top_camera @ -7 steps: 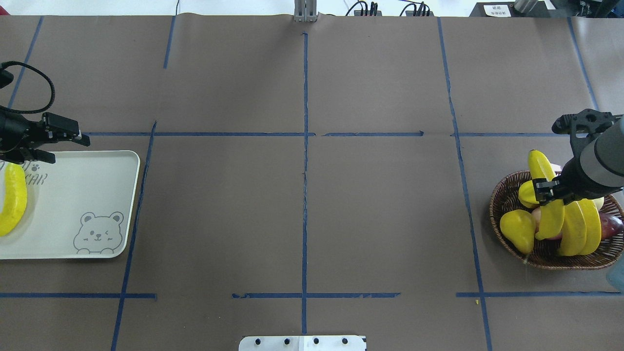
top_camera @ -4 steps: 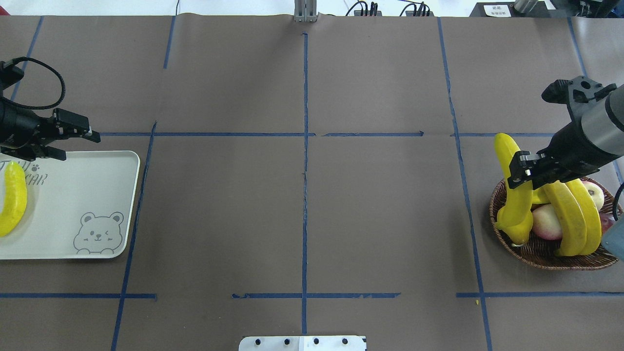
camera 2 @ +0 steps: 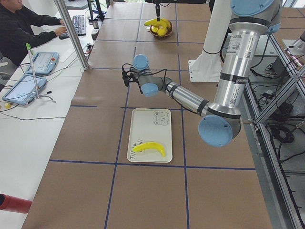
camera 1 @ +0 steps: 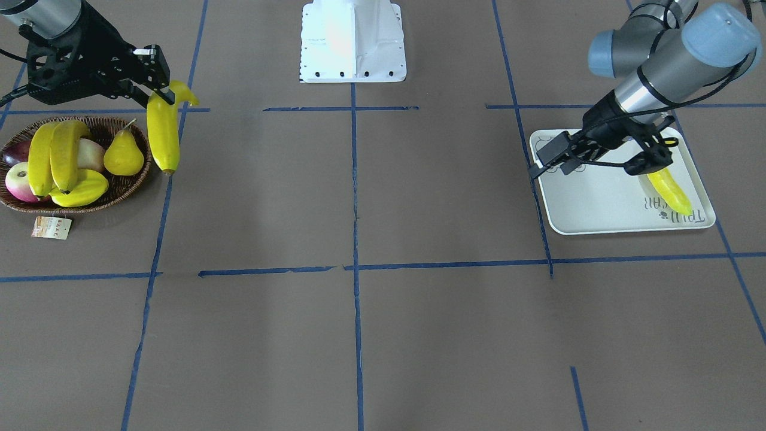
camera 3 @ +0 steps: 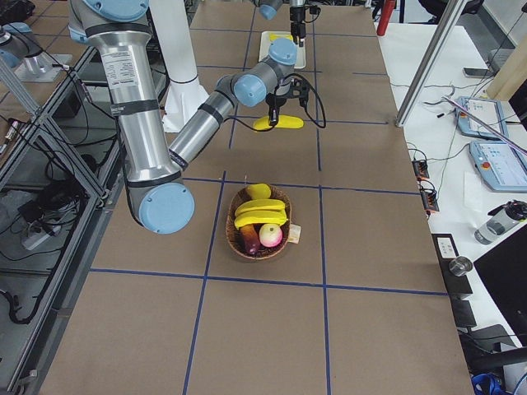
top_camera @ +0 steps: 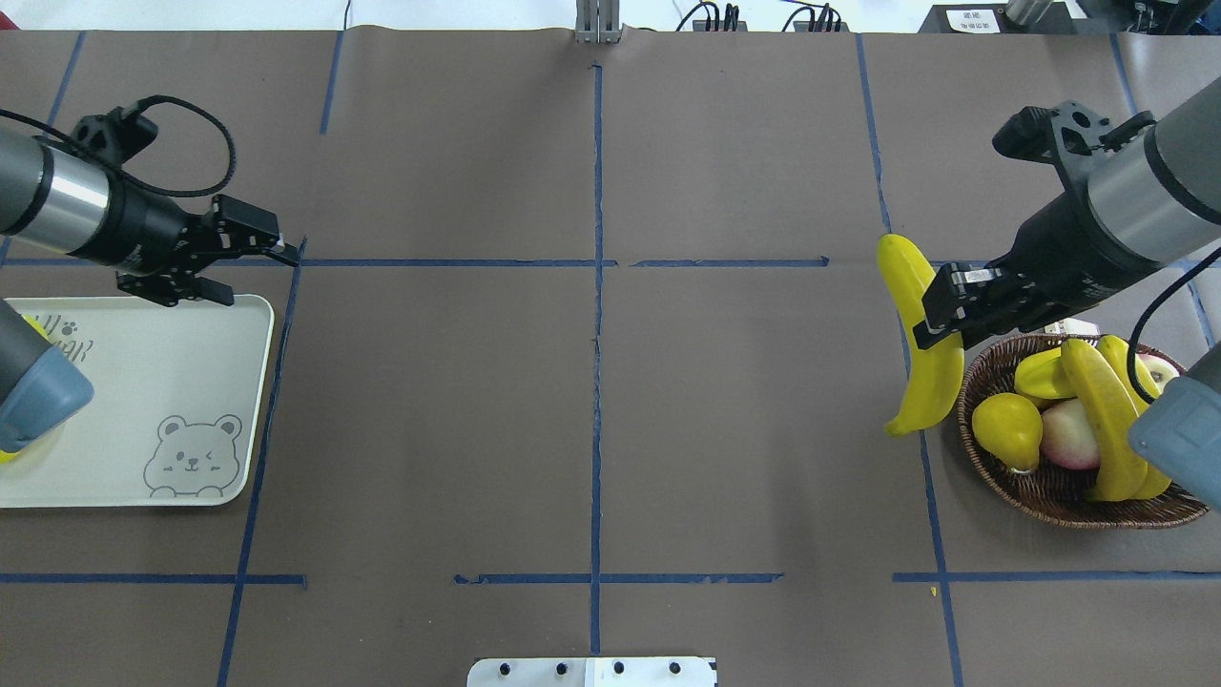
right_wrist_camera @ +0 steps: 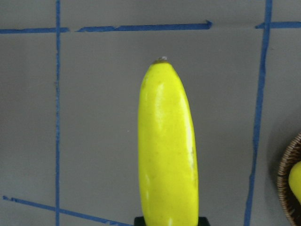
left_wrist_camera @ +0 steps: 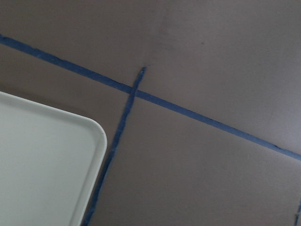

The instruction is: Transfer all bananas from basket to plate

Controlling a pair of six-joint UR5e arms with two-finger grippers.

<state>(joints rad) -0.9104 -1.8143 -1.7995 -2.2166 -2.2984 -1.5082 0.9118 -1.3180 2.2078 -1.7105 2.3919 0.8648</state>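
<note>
My right gripper point(top_camera: 931, 310) is shut on a long yellow banana point(top_camera: 918, 329), holding it in the air just left of the brown wicker basket point(top_camera: 1049, 498). In the front-facing view that banana point(camera 1: 163, 134) hangs beside the basket point(camera 1: 128, 188). The right wrist view shows the banana point(right_wrist_camera: 167, 150) over bare table. Two more bananas point(top_camera: 1111, 420) lie across the basket. One banana point(camera 1: 670, 190) rests on the off-white plate point(camera 1: 592, 203). My left gripper point(top_camera: 253, 277) is open and empty above the plate's point(top_camera: 172, 363) far right corner.
A yellow pear point(top_camera: 1011, 429), a starfruit point(top_camera: 1045, 374) and a pinkish apple point(top_camera: 1068, 434) share the basket. A paper tag point(camera 1: 51, 227) lies by it. The robot base point(camera 1: 352, 42) stands at mid-table. A person point(camera 2: 19, 28) sits at a side desk.
My right gripper has lifted the banana out of the basket and carried it left past the rim. The left gripper has swung right along the plate's far edge to its corner.
</note>
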